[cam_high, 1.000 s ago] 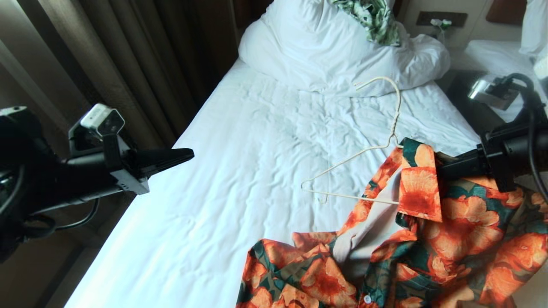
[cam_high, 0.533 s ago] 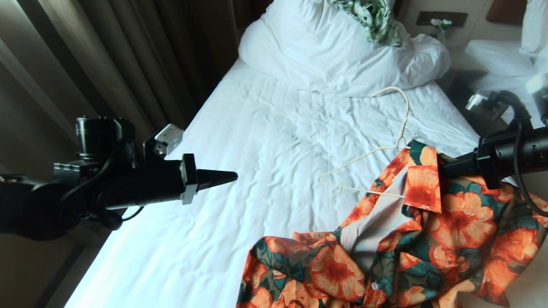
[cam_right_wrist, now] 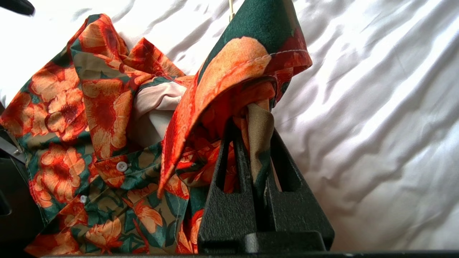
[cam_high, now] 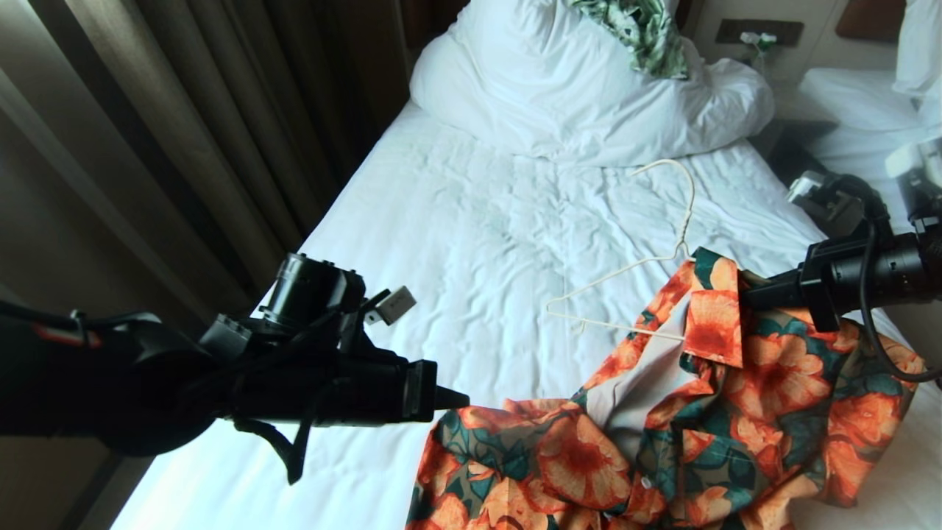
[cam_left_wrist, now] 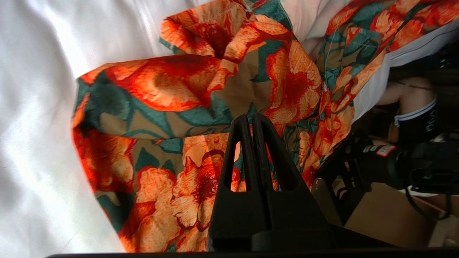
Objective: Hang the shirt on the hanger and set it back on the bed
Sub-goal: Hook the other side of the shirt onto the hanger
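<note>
R pincer [cam_right_wrist: 260,118] clamped on shirt [cam_high: 706,412] collar, holding that part up off the bed [cam_high: 456,243]; rest of shirt crumpled on sheet at near-right end. Hanger [cam_high: 647,258] partly in the shirt: one shoulder under collar/fabric, other shoulder + hook bare on sheet, hook pointing toward duvet [cam_high: 559,88]. L pincer [cam_high: 460,400] tips together, nothing in them, tip right at shirt's left edge, contact can't tell. Green leaf-print garment [cam_high: 640,29] on top of duvet. Curtains [cam_high: 184,125] along bed's left side.
</note>
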You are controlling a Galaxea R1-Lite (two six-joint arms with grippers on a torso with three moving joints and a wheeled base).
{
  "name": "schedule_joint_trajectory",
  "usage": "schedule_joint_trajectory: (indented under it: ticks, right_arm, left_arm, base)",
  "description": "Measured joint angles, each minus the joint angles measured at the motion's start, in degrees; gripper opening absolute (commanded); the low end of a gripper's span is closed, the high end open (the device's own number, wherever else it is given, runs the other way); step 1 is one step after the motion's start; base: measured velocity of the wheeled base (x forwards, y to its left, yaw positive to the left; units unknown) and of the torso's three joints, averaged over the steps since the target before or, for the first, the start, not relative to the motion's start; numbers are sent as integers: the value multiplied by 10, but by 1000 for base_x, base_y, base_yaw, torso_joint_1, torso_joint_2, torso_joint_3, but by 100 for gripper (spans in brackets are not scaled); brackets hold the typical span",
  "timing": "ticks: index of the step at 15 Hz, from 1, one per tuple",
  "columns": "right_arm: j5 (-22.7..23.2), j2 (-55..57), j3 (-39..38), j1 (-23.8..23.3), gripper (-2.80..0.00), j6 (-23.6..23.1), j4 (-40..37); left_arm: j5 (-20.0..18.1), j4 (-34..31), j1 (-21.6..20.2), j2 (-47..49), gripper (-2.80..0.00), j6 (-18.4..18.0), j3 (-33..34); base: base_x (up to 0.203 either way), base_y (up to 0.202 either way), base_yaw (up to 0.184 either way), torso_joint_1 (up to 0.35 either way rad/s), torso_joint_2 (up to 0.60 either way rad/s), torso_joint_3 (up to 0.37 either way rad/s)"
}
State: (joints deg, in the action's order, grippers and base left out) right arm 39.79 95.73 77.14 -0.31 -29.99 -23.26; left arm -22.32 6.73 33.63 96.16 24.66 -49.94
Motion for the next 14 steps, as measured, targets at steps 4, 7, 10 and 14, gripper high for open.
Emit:
schedule_joint_trajectory:
  ticks: [4,7,10,14]
  right_arm:
    - [0,0,-3,3,-280,0,1]
    - [0,0,-4,3,-280,-1,1]
    - [-1,0,-8,2,-280,-3,2]
    - [0,0,-9,2,-280,-4,4]
  left_arm:
    - [90,-3,99,60,-280,0,-51]
    - [150,-9,150,108,-280,0,-103]
    - [175,-68,179,131,-280,1,-171]
    - [246,-99,203,188,0,0,-244]
  base:
    - [0,0,0,0,0,0]
    - [0,0,0,0,0,0]
    - [0,0,0,0,0,0]
    - [0,0,0,0,0,0]
